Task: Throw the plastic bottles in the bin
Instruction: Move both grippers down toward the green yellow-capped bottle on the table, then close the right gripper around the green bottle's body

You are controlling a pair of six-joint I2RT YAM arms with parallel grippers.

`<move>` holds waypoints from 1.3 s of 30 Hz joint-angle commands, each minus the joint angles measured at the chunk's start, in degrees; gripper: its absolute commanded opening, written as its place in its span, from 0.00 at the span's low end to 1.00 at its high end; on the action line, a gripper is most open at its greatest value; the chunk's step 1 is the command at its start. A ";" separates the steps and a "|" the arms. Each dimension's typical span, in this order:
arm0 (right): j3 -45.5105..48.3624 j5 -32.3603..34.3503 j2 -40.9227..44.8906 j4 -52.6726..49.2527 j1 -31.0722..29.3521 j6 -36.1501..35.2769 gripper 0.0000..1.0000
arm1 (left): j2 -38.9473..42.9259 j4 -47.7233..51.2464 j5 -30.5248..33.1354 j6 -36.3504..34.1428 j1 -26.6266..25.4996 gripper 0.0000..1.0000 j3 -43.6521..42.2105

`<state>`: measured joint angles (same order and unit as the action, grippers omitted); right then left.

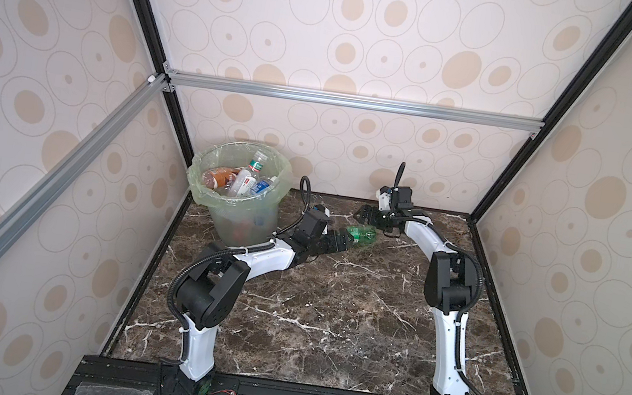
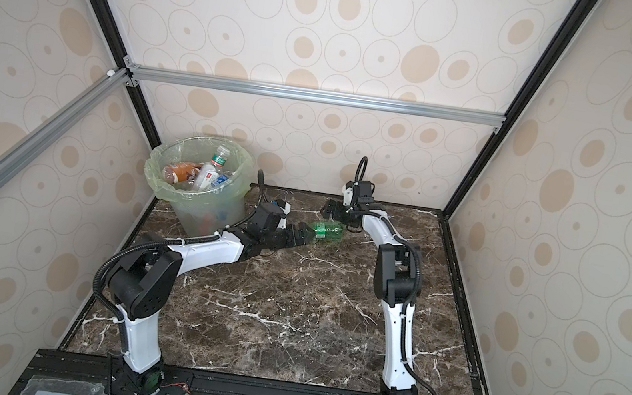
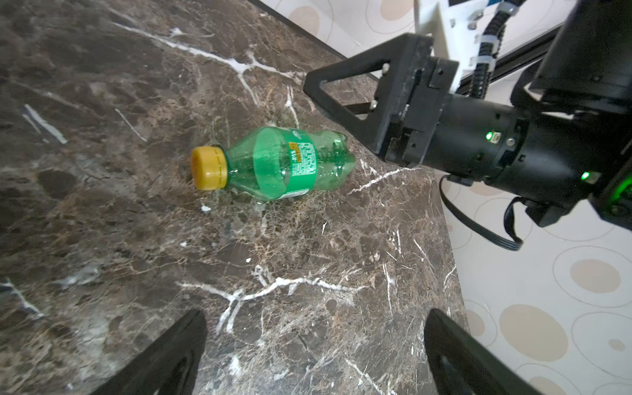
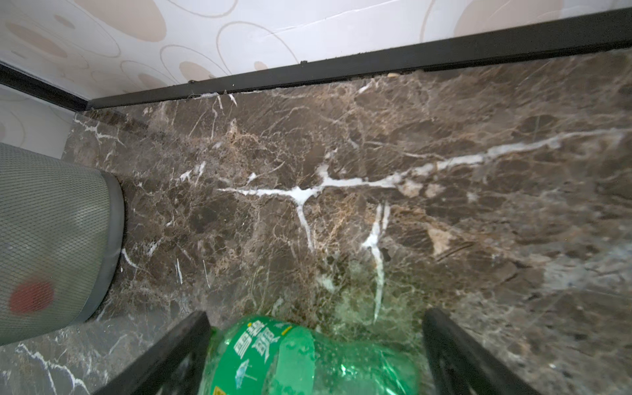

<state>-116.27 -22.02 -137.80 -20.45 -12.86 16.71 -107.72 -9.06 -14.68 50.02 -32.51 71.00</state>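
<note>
Lying on its side near the middle of the desk's (image 1: 331, 314) far edge, the green bottle (image 1: 363, 234) (image 2: 327, 231) shows in both top views between the two arms. The left arm (image 1: 268, 259) reaches in low from the near left corner. The left jaws are spread at the bottle's neck end, and whether they touch it cannot be told from up here. The right arm (image 1: 422, 234) bends in from the right edge, and the right jaws hang open just beyond the bottle. The bin (image 1: 243, 226) (image 2: 200, 218) stands in the far left corner with the other plastic bottles (image 1: 240, 183) (image 2: 199, 180) heaped inside it.

From the left wrist, the green bottle (image 3: 284, 164) rests on the marble desk (image 3: 102, 102) with its yellow cap (image 3: 208, 167) on. It lies ahead of the left jaws and apart from them; they stand wide and hold nothing. The right jaws hover by its base end, open and empty.

From the right wrist, the green bottle (image 4: 301, 359) lies between the two spread fingers (image 4: 184, 345), low by their roots, and it is not gripped. The bin's wall (image 4: 51, 239) stands near, apart from the bottle.
</note>
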 commanded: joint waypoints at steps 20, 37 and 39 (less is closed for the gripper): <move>21.36 -1.90 14.22 6.37 -2.60 3.94 1.00 | 2.41 -5.38 -4.89 4.34 1.45 0.99 -7.02; 44.89 2.69 35.80 2.76 -8.80 -13.10 1.00 | 21.41 -0.06 -2.82 2.57 1.55 0.99 -18.25; 45.73 4.93 36.75 0.98 -10.76 -17.03 1.00 | 22.63 0.36 -3.25 2.48 1.59 0.99 -18.46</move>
<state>-72.14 -20.56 -102.91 -16.16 -21.91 7.20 -86.78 -9.98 -18.13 52.95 -31.16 51.96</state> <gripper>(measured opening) 0.997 0.992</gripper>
